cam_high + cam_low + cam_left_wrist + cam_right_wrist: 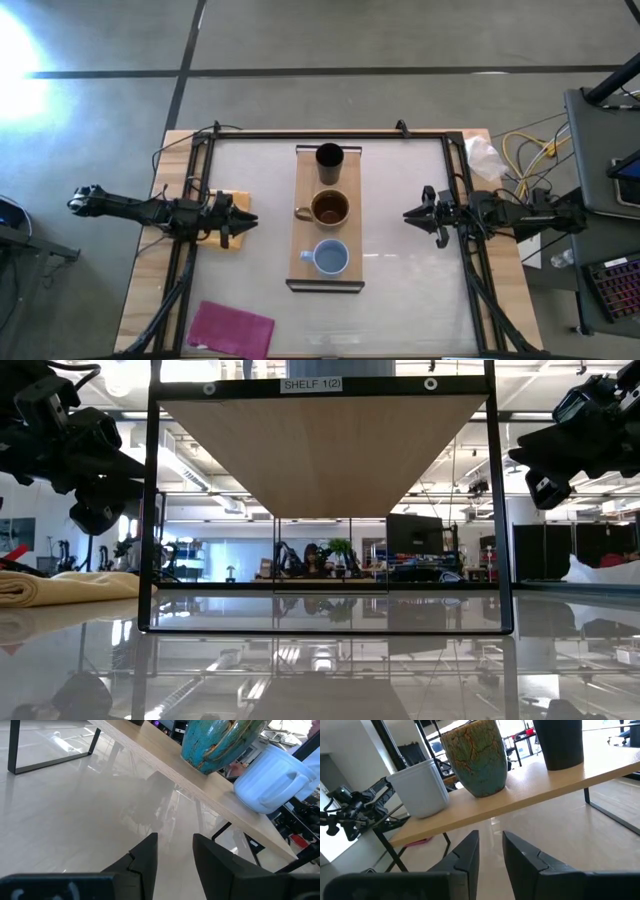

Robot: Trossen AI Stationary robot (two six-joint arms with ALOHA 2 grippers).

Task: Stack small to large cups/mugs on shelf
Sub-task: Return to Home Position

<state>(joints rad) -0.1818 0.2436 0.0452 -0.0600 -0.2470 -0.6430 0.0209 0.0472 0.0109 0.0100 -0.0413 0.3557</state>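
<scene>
Closest to the lens, in the left wrist view, are the two dark fingers (145, 857) of our left gripper (175, 840). They stand a little apart, with only the pale table (400, 300) showing between them, and they pinch nothing. From above we see this gripper at the left side of the table, over the folded yellow cloth (60, 588) and well apart from the shelf (303, 185). In the low view it hangs clear above the cloth. A magenta cloth (232, 329) lies at the table's left front corner.

In the middle of the table we have the shelf, a long light-wood board raised on dark legs (from the low camera we look at its underside). All three vessels stand upright on it in one row along its length. The light-blue cup (331, 258) is at one end, the mustard-brown mug (329, 208) is in the middle with its handle turned toward the left arm, and the black cup (329, 156) is at the other end. They are near each other, but we see no two of them touching.

On the right, our right gripper (412, 214) hangs at the right side of the table, level with the mug and well apart from the shelf. Its fingers are also a little spread and they grip nothing.
</scene>
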